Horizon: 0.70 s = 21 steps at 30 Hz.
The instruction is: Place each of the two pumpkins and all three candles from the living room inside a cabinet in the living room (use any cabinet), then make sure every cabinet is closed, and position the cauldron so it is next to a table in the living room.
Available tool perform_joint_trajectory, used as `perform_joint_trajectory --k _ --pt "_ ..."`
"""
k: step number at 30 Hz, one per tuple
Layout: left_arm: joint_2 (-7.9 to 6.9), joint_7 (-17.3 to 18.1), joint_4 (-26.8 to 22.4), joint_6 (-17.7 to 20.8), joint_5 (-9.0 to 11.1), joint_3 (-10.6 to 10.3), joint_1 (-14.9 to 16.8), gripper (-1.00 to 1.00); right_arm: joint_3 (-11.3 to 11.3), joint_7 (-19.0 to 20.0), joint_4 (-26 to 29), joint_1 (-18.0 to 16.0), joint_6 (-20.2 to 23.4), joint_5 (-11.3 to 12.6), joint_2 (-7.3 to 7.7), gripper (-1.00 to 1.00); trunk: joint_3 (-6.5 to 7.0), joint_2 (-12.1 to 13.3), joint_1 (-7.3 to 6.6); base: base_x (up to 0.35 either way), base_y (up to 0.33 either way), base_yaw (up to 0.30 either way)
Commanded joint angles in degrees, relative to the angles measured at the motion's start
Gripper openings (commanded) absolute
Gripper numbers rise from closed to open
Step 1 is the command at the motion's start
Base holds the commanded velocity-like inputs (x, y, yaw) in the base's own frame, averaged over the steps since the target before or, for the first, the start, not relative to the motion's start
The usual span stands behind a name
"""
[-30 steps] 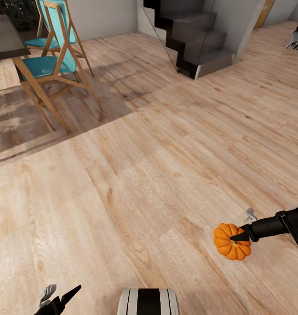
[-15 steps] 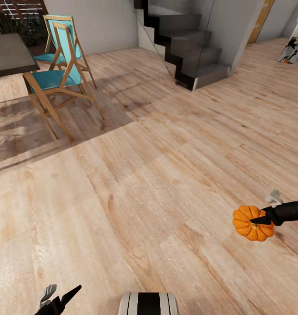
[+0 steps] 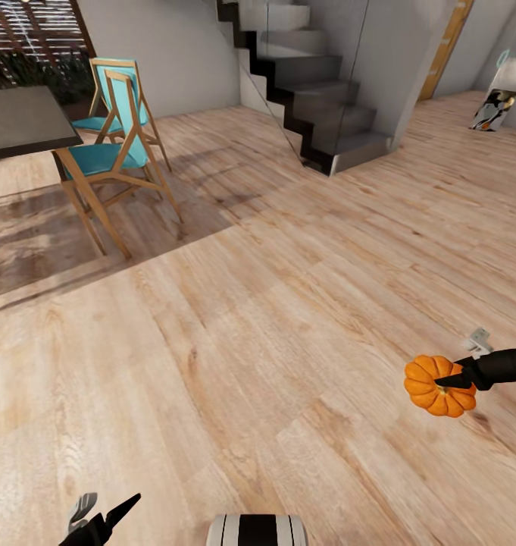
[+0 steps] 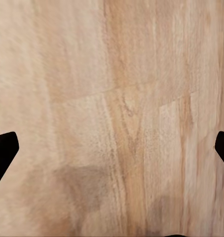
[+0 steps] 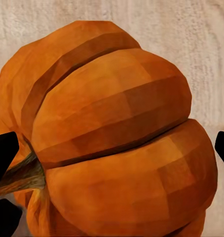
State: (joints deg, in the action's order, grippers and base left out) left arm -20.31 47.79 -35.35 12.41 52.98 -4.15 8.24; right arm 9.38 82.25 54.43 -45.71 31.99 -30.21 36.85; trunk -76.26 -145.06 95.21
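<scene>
right pincer clamped on the pumpkin above the wooden floor. left pincer spread wide, holding nothing. right arm cut off at frame edge.

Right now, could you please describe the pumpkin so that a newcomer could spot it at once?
On the bare wooden floor, well in front of the grey staircase, look toward the right gripper. The pumpkin is clamped there: small, ribbed, bright orange, the sole orange thing among pale planks.
</scene>
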Motion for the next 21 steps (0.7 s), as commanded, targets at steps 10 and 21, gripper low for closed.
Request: perform_joint_trajectory --k 10,21 --pt "-0.08 4.06 0.02 0.36 0.14 -0.16 0.02 1.00 0.11 0.44 0.06 -0.04 0.62 -0.42 -0.03 -1.00 2.18 0.12 -0.27 0.000 0.000 0.000" --pt "-0.08 4.32 0.02 0.34 0.11 -0.16 0.02 1.00 0.11 0.45 0.06 -0.05 0.61 -0.46 -0.04 -1.00 4.62 0.27 -0.55 0.000 0.000 0.000"
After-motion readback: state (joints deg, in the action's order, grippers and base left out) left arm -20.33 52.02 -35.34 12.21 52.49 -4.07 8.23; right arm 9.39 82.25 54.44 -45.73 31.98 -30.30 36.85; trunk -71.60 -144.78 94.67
